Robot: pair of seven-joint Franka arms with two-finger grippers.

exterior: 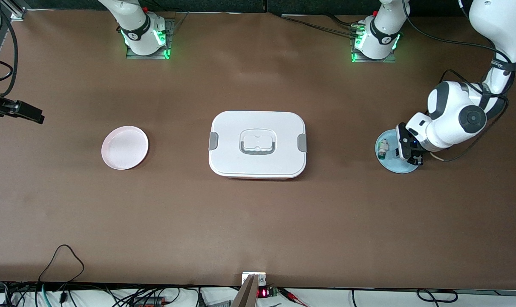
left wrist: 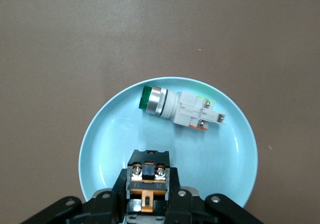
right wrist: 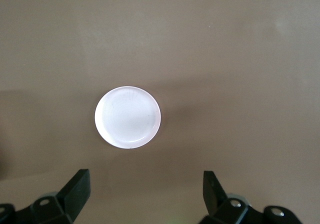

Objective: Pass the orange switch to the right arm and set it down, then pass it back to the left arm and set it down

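My left gripper (exterior: 407, 150) is low over the light blue plate (exterior: 400, 167) at the left arm's end of the table. In the left wrist view the left gripper (left wrist: 149, 180) is shut on the orange switch (left wrist: 149, 160), a small black body with silver screws and orange parts. Whether the switch rests on the blue plate (left wrist: 112, 144) or hangs just above it I cannot tell. The box (exterior: 258, 145), white with grey latches and handle, stands mid-table. My right gripper (right wrist: 145, 191) is open and empty, high over the pink plate (right wrist: 128, 117); the front view shows it at its left edge.
A white switch with a green tip (left wrist: 177, 106) lies on the blue plate beside the held switch; in the front view this white switch (exterior: 383, 148) lies toward the box. The pink plate (exterior: 125, 147) sits toward the right arm's end. Cables run along the table's near edge.
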